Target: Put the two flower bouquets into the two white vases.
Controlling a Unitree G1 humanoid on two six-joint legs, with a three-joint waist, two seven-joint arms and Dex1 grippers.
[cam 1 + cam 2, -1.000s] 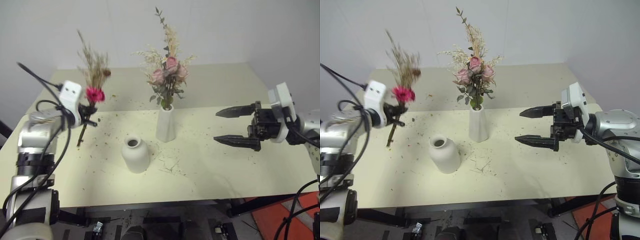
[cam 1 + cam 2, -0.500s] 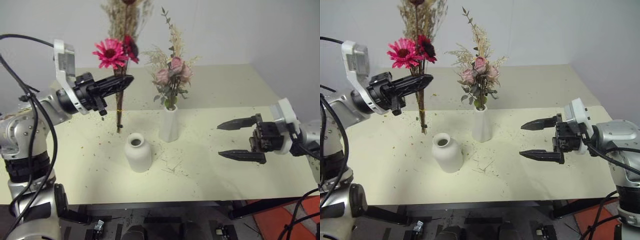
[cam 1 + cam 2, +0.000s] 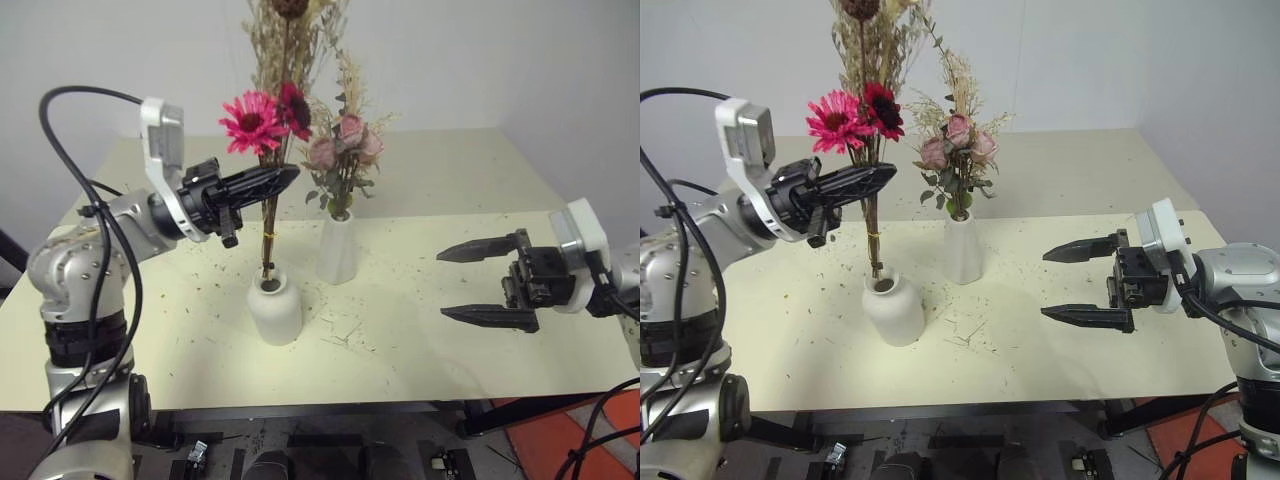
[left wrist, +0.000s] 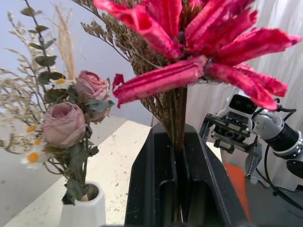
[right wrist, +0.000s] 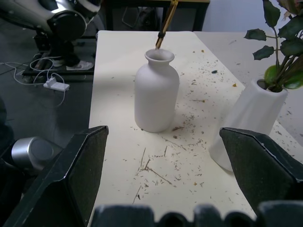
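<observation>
Left gripper (image 3: 285, 178) clamps daisy bouquet (image 3: 262, 115) over round vase (image 3: 274, 309).

No text, label, brand, number or sign can be read anywhere in these views. The vases, the table and the robot's arms carry no legible markings.

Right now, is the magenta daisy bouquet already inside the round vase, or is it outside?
Only entering: the magenta daisy bouquet, held by the shut left gripper, has its stem ends at the mouth of the round vase.
</observation>
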